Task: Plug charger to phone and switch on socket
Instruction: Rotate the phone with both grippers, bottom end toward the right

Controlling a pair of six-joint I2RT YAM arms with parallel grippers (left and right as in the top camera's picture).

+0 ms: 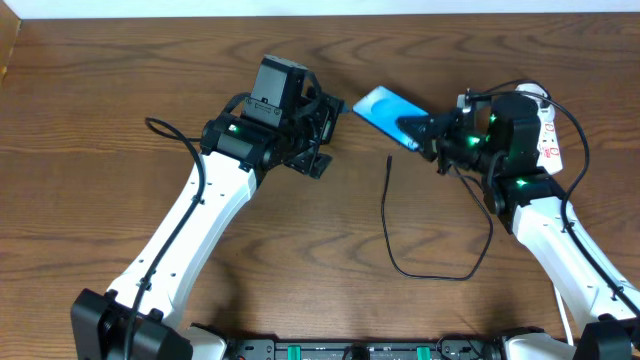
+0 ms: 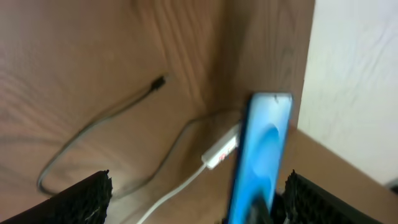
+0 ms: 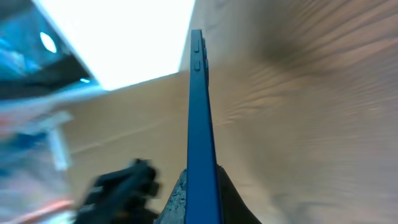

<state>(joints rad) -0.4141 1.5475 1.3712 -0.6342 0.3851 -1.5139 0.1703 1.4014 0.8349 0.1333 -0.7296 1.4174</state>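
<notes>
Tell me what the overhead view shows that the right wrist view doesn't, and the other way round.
Only overhead: the charger lying loose with its plug free, the socket, and the open left gripper. Only right wrist: the side buttons on the phone's thin edge, seen edge-on. Both: the phone clamped in the right gripper, and the wooden table.

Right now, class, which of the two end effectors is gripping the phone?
The right end effector: it is shut on one end of the phone. The left end effector stands wide open beside the phone, holding nothing.
</notes>
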